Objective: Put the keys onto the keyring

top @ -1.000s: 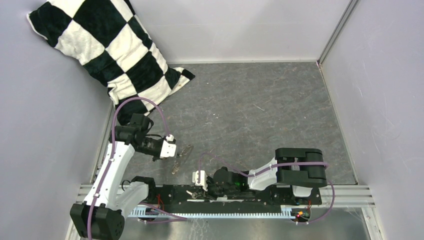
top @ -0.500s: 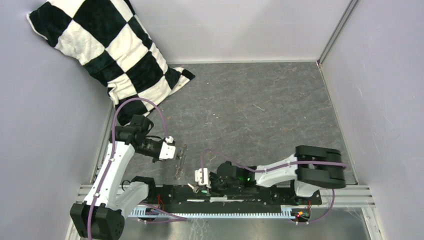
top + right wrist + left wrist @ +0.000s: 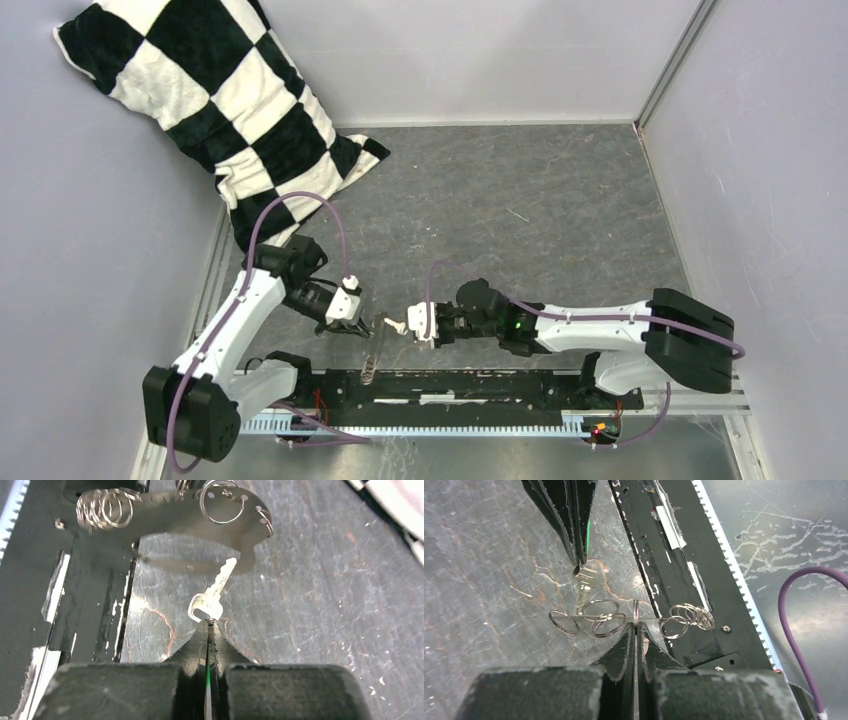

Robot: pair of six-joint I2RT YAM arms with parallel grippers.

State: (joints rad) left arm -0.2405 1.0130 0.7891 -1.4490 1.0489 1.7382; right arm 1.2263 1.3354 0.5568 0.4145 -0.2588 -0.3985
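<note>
My left gripper (image 3: 362,325) is shut on the keyring (image 3: 375,347), a thin flat silvery-grey piece with small split rings along its rim. It holds the keyring edge-on above the table near the front rail; in the left wrist view the fingertips (image 3: 630,630) pinch its middle (image 3: 636,611). My right gripper (image 3: 405,327) is shut on the head of a small silvery key (image 3: 215,592), with a green strip showing between its fingers. The key's blade points at the keyring (image 3: 170,510) and its tip reaches the keyring's edge. The key also shows in the left wrist view (image 3: 585,582).
A black-and-white checked pillow (image 3: 230,100) lies at the back left. A black rail (image 3: 480,385) with a toothed white strip runs along the near edge, just below the keyring. Pale walls enclose the table. A purple cable (image 3: 791,615) loops at the right.
My right arm has swung from the front rail up and back, bringing the key to the keyring. My left gripper has moved right and nearer with the keyring.
</note>
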